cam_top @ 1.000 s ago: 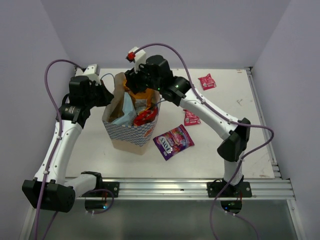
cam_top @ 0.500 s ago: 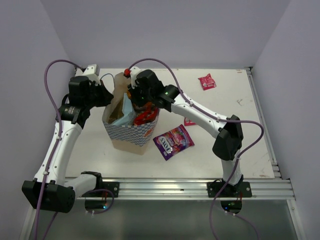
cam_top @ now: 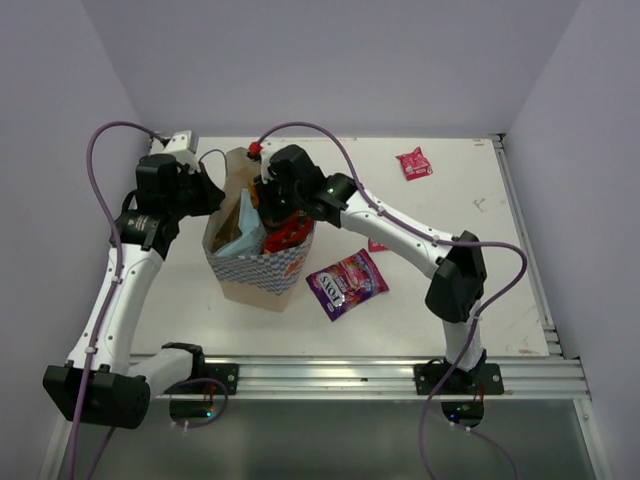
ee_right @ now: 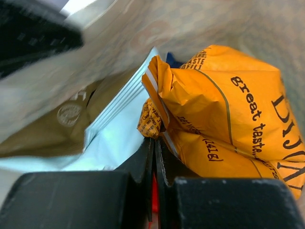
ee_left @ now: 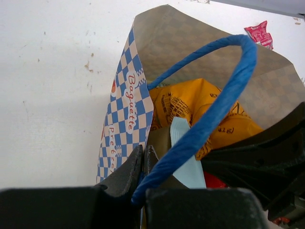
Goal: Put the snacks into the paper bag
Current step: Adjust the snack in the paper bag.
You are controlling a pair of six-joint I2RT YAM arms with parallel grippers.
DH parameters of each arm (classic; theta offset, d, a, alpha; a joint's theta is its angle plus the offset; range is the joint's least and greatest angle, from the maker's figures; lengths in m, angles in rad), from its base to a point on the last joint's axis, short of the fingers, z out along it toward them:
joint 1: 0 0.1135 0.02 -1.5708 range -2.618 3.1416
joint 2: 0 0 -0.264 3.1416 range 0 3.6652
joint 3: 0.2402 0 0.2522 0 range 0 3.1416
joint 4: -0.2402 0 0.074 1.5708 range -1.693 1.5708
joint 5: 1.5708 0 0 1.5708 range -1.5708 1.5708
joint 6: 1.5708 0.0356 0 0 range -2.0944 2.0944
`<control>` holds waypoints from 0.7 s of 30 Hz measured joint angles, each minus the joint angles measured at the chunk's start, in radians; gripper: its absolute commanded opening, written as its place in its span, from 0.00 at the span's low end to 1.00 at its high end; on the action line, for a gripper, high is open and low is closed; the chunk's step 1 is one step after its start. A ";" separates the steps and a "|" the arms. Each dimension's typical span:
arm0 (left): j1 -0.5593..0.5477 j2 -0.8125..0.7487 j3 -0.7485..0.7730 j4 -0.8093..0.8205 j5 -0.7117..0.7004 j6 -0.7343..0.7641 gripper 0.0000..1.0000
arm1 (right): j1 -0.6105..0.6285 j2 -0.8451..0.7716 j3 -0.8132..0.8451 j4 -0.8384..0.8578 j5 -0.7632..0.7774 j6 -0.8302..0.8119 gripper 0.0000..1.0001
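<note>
We are mid-packing: the paper bag (cam_top: 262, 262) stands on the bench (cam_top: 480, 290), already holding the orange chip bag (ee_right: 224, 114), the light-blue bag (ee_right: 121, 133) and a red packet (cam_top: 288, 233). Our left end effector (ee_left: 144, 164) is clenched on the bag's rim by the blue cord handle (ee_left: 209, 119), holding the mouth open. Our right end effector (ee_right: 153, 157) sits inside the bag, jaws pressed together on the gathered corner of the orange chip bag. Next we judge it should let go, lift clear and reach for the purple pack (cam_top: 346, 283) just beside the bag; two pink packs (cam_top: 413, 163) lie farther off.
</note>
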 measured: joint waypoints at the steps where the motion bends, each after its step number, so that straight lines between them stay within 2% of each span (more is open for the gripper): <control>1: 0.001 -0.003 0.000 -0.003 -0.002 0.000 0.00 | 0.006 -0.006 -0.004 -0.006 -0.005 0.004 0.02; 3: 0.002 -0.008 0.000 -0.007 -0.005 0.000 0.00 | 0.019 -0.032 -0.027 -0.021 -0.022 0.010 0.13; 4: 0.002 -0.011 0.000 -0.008 -0.005 0.000 0.00 | 0.026 -0.046 -0.038 -0.035 -0.032 0.012 0.28; 7: 0.003 -0.020 0.000 -0.008 -0.006 0.000 0.00 | 0.039 -0.073 -0.041 -0.101 -0.082 -0.002 0.50; 10: 0.002 -0.023 0.000 0.007 -0.006 0.000 0.00 | 0.051 -0.094 -0.038 -0.148 -0.127 -0.016 0.60; 16: 0.002 -0.032 0.000 0.012 -0.006 0.000 0.00 | 0.061 -0.102 0.064 -0.241 -0.124 -0.061 0.60; 21: 0.002 -0.038 0.000 0.012 -0.006 0.000 0.00 | 0.063 -0.122 0.171 -0.269 -0.002 -0.102 0.43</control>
